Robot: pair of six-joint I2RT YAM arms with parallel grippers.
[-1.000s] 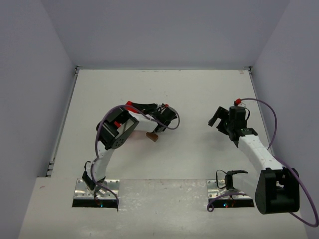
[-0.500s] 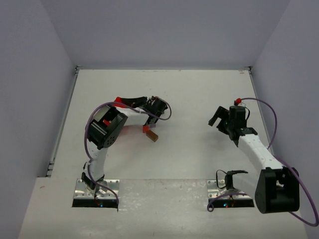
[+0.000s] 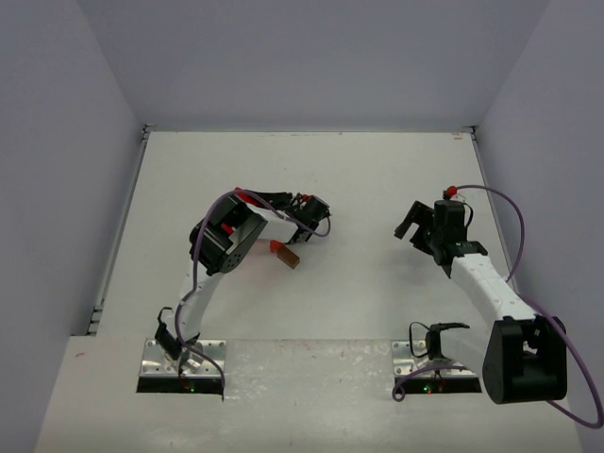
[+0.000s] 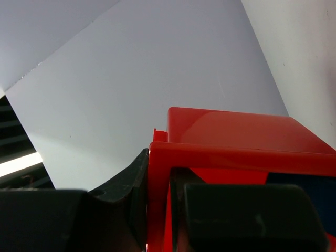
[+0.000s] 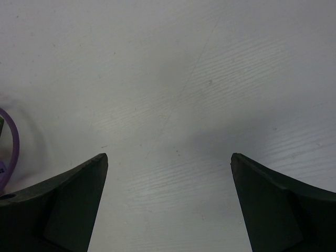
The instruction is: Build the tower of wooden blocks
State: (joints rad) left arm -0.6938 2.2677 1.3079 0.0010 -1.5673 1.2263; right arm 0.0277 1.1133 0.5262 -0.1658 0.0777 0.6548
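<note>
- the left gripper (image 4: 168,194) is seen clamped on the wall of a red plastic bin (image 4: 236,136), with one finger on each side of the rim.
- in the wrist view the bin's rim is set against the enclosure wall rather than the table, so the bin is judged to be lifted or tipped; which of the two cannot be told.
- inside the bin, at the lower right, a dark blue patch (image 4: 302,184) is seen; it is taken to be the wedge, though its shape cannot be made out.
- nothing else inside the bin can be seen.
- two pieces of the wood block tower are found on the table (image 3: 377,170) just below the left gripper: an orange-red block (image 3: 276,247) and, just beside it, a brown block (image 3: 292,259).
- no stacking is seen; a lilac block is seen in part at the left edge of the right wrist view.
- the step in hand is judged to be the emptying of the bin, with the tower itself not yet begun.
- the right gripper (image 3: 412,225) is held wide open above bare table, well apart from the blocks, with nothing between its fingers.
- for the next move, what is left in the bin would need to be brought out, the bin set aside, and one block chosen as a base.
</note>
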